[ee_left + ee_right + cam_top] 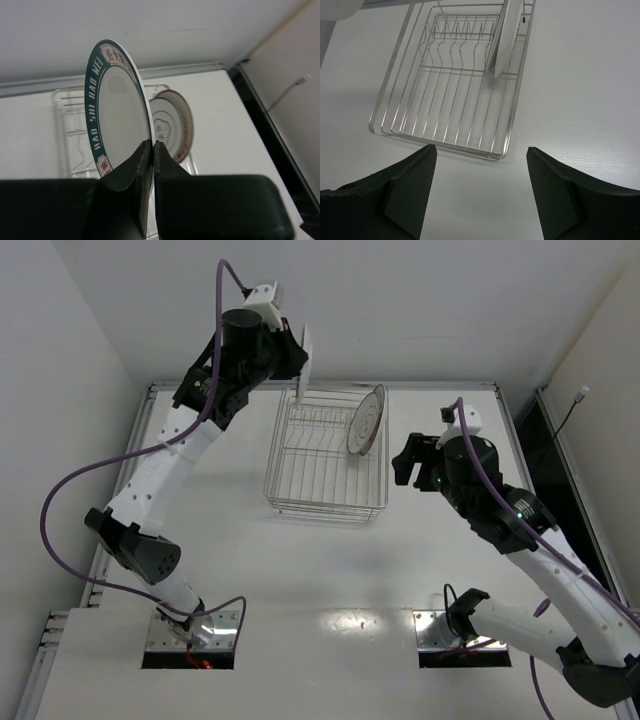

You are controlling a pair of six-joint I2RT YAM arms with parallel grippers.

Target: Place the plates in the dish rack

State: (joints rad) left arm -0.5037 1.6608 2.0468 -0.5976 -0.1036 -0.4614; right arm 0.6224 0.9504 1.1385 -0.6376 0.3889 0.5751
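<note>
Plain white walls [150,25] enclose a white table [220,110]. Ahead of the left gripper [151,146] a pale metal rail [180,69] edges it. Off to that gripper's right runs a dark strip [267,125], with a thin white cable [287,93] beyond.

The teal-rimmed plate [120,110] has its lower edge hidden between the fingers of the left tool [151,147], and it covers the dish rack [67,125] middle. At the rack's right end, the standing plate [504,45] is cut off by the right wrist view's top edge.
</note>
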